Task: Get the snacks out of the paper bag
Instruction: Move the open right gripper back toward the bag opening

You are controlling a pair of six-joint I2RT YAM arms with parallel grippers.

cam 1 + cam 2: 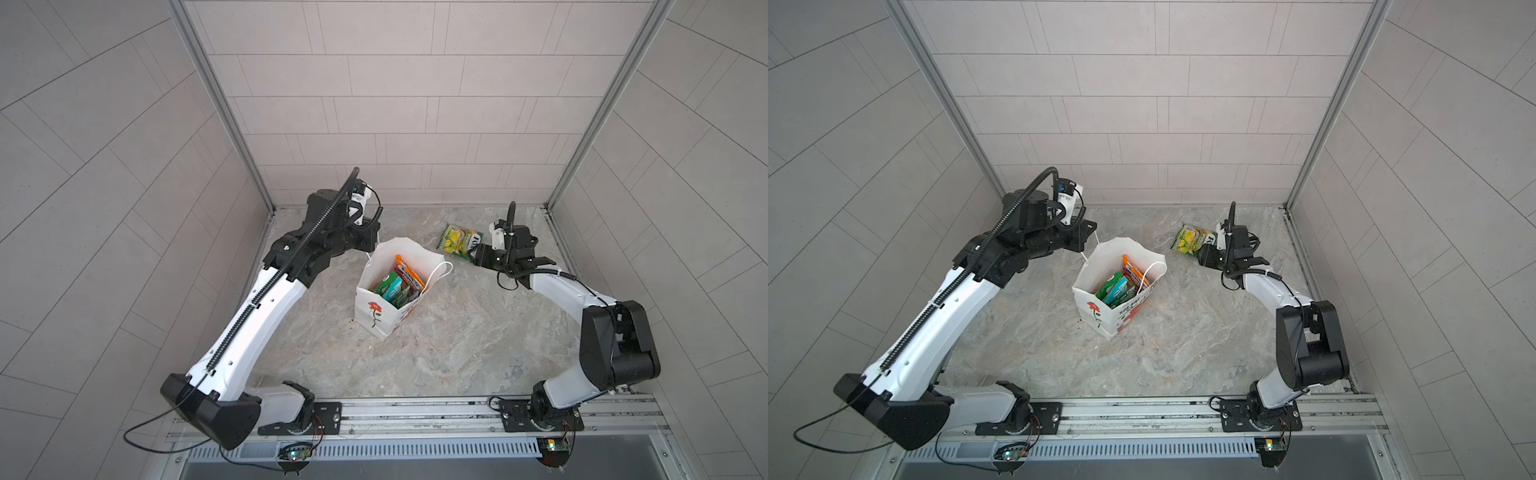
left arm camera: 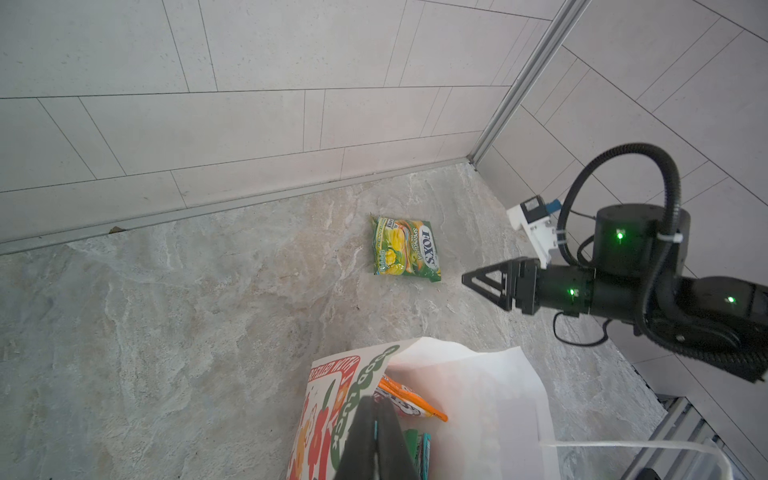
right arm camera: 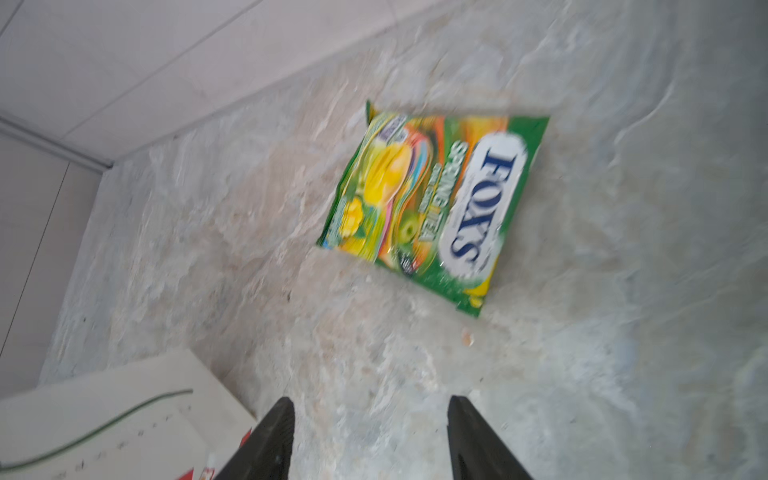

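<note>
Worktop (image 1: 457,353): paper bag (image 1: 376,309) upright at centre, snacks (image 1: 399,286) standing inside it. One loose packet (image 1: 459,243) lies flat on the worktop at the bag's 2 o'clock, well apart. Left gripper (image 1: 374,239) at the bag's 11 o'clock, by its handle; right gripper (image 1: 474,254) just beside the packet's 4 o'clock.

The mouth of the paper bag (image 1: 376,311) stands open upward, though a cord handle (image 1: 444,262) arches across one side. Bare surface (image 1: 478,345) surrounds it.

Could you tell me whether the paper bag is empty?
Not empty: orange, green and teal packets show inside the paper bag; one green-yellow packet lies outside it.
</note>
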